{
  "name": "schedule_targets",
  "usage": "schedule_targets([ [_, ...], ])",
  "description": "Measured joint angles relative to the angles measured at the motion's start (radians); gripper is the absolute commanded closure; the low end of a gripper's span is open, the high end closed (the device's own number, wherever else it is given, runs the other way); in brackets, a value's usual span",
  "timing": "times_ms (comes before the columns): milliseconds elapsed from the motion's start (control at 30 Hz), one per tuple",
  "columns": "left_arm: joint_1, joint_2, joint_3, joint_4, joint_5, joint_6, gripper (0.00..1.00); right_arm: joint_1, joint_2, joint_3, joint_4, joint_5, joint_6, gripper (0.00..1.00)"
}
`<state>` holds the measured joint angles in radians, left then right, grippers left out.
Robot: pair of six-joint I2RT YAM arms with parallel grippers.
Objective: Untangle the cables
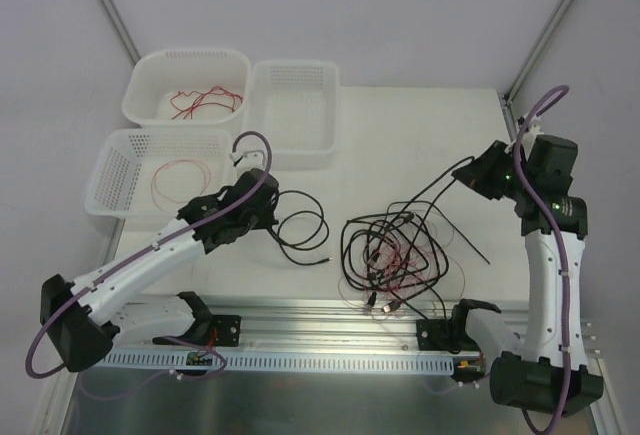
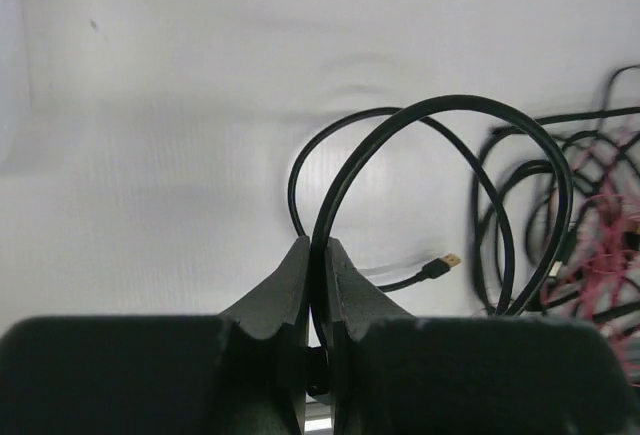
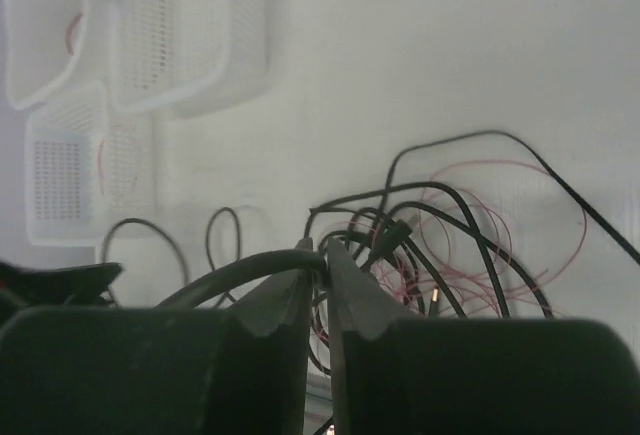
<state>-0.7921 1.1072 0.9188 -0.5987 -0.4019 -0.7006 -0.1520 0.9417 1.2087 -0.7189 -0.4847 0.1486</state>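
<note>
The cables lie as a tangle [image 1: 395, 252] of black loops and thin red wires in the middle of the table, also seen in the right wrist view [image 3: 450, 255]. My left gripper [image 1: 274, 215] is shut on one black cable [image 2: 450, 102]. That cable arches away from the jaws, loops above the table left of the tangle and ends in a small gold-tipped plug [image 2: 441, 265]. My right gripper [image 1: 463, 177] is up at the right, shut on another black cable [image 3: 250, 267] that runs down into the tangle.
Three white mesh baskets stand at the back left: one [image 1: 185, 85] and another [image 1: 160, 170] each hold a red wire, the third [image 1: 292, 110] shows nothing inside. A metal rail [image 1: 330, 360] runs along the near edge between the arm bases.
</note>
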Motion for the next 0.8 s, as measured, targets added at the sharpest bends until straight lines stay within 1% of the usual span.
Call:
schedule_targets([
  [100,0.000,-0.088,0.076,-0.006,-0.001,0.045,1.00,0.000,0.018,-0.141,0.001,0.032,-0.009,0.82],
  [133,0.000,-0.105,0.099,-0.006,-0.001,0.060,1.00,0.000,0.019,-0.183,0.003,0.044,-0.011,0.74],
  [200,0.000,-0.137,0.150,-0.003,-0.001,0.087,1.00,0.002,0.019,-0.253,-0.002,0.069,-0.012,0.64],
  [233,0.000,-0.146,0.175,-0.006,-0.001,0.101,1.00,0.005,0.019,-0.281,0.000,0.078,-0.013,0.55],
  [300,0.000,-0.146,0.226,-0.006,0.000,0.127,1.00,0.008,0.019,-0.325,0.003,0.089,-0.011,0.46],
  [333,0.002,-0.140,0.250,-0.006,0.000,0.141,1.00,0.011,0.019,-0.345,0.004,0.093,-0.009,0.37],
  [400,0.010,-0.116,0.291,-0.007,0.003,0.163,1.00,0.019,0.019,-0.373,0.005,0.105,-0.008,0.31],
  [433,0.019,-0.098,0.314,-0.006,0.010,0.172,1.00,0.023,0.019,-0.382,0.006,0.106,-0.009,0.24],
  [500,0.046,-0.048,0.356,-0.010,0.027,0.190,1.00,0.033,0.018,-0.393,0.006,0.105,-0.006,0.16],
  [533,0.063,-0.019,0.378,-0.010,0.035,0.198,1.00,0.040,0.014,-0.396,0.007,0.105,-0.006,0.11],
  [633,0.108,0.063,0.441,-0.014,0.053,0.221,1.00,0.070,-0.006,-0.401,0.002,0.105,-0.010,0.03],
  [733,0.164,0.139,0.516,-0.019,0.069,0.240,1.00,0.110,-0.050,-0.401,-0.013,0.106,-0.011,0.00],
  [800,0.209,0.185,0.575,-0.023,0.078,0.248,1.00,0.132,-0.087,-0.401,-0.028,0.107,-0.011,0.00],
])
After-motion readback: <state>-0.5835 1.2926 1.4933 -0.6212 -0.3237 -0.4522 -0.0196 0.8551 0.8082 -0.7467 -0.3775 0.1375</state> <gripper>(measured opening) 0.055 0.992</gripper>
